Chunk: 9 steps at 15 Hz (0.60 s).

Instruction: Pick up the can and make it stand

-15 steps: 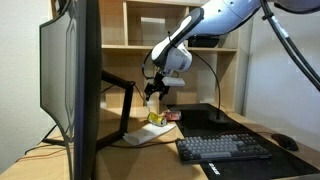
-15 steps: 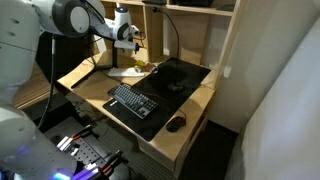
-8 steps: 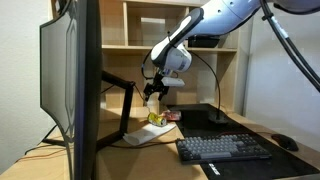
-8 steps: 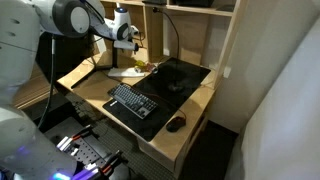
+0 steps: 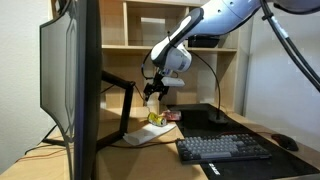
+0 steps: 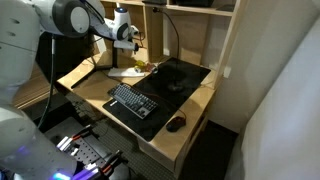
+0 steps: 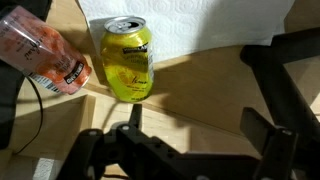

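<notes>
- Wooden shelving (image 5: 135, 28) is standing behind the light wooden bench (image 5: 125, 160).
- A dark monitor (image 5: 72, 80) is looming at one side in an exterior view.
- A black keyboard (image 5: 225, 148) is lying on a dark mat (image 6: 178, 78).
- The hand (image 5: 153, 97) is hovering above the can, apart from it, with its fingers (image 7: 285, 150) spread wide and gripping nothing.
- A white paper sheet (image 7: 220, 25) is lying on the bench.
- The can (image 7: 128, 60) is lying on its side across the paper's edge, just beside a second, red-pink can (image 7: 45, 55).
</notes>
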Each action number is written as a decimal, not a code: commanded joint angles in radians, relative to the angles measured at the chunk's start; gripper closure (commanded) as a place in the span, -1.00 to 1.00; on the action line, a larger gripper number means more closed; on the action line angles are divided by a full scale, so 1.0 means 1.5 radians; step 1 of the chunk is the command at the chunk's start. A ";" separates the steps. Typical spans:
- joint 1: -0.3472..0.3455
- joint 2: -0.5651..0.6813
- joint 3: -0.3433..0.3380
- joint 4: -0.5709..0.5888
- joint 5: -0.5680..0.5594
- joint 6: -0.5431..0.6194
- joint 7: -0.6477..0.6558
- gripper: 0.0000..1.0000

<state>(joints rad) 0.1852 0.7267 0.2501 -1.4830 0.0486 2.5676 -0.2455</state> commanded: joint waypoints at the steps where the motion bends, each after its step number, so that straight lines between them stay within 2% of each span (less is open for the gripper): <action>1: 0.000 0.001 0.001 0.003 -0.002 -0.002 0.003 -1.00; 3: 0.004 0.001 -0.007 -0.024 -0.018 0.028 -0.010 -1.00; 4: 0.001 0.000 -0.010 -0.068 -0.036 0.085 -0.041 -1.00; 6: -0.005 -0.009 -0.018 -0.150 -0.059 0.177 -0.044 -1.00; 9: 0.007 0.005 -0.054 -0.223 -0.098 0.325 -0.006 -1.00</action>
<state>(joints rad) 0.1844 0.7470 0.2131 -1.6966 -0.0472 2.8793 -0.2878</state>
